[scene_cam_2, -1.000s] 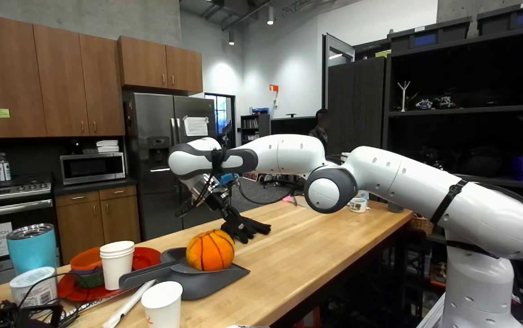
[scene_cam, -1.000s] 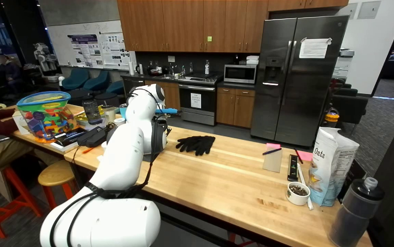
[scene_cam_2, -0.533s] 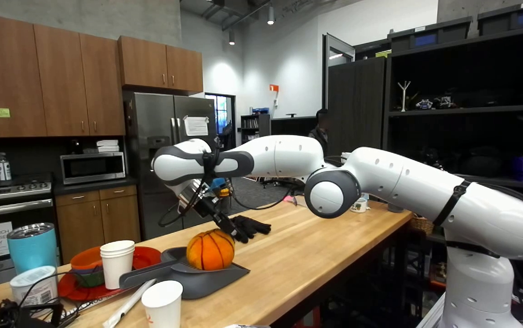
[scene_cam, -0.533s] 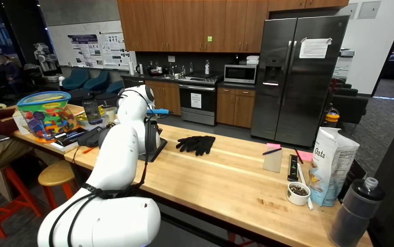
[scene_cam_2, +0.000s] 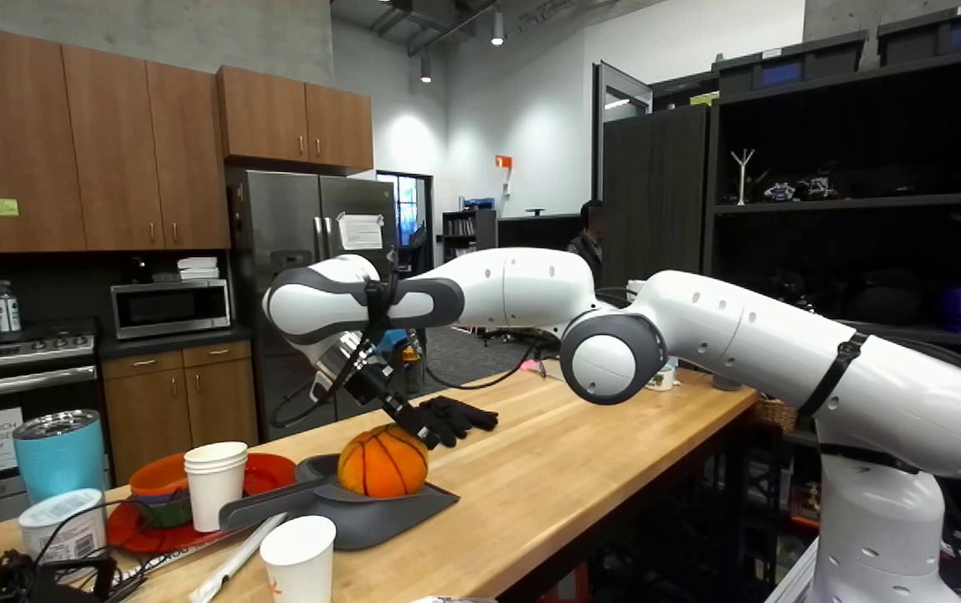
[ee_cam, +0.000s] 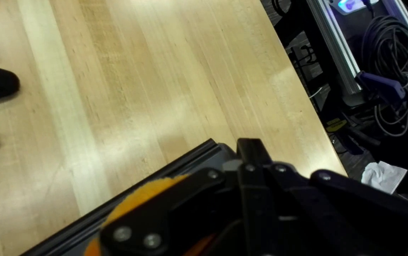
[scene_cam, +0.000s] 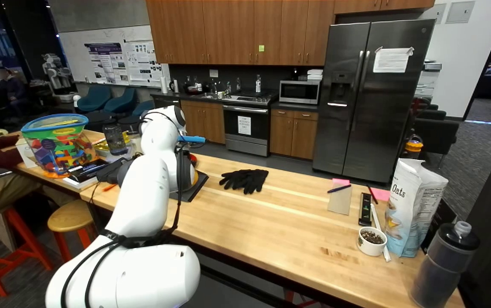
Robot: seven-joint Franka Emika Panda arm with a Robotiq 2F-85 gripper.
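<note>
Shifted since the earlier frames are the robot arm (scene_cam_2: 522, 289), swung toward the dustpan (scene_cam_2: 363, 523), and, slightly, the orange ball (scene_cam_2: 383, 462) resting in that dustpan on the table (scene_cam_2: 547, 444). The jaws are pressed together, with nothing pinched between them, and are positioned just beside the ball, between it and the black glove (scene_cam_2: 468, 412) as seen in an exterior view; whether the ball is touched cannot be told. Judged by its fuzzy cover, the ball is probably light, soft, not slippery and hard to damage, though readily rolled. It is best grasped across its widest part, from above, with the dustpan's walls avoided.
</note>
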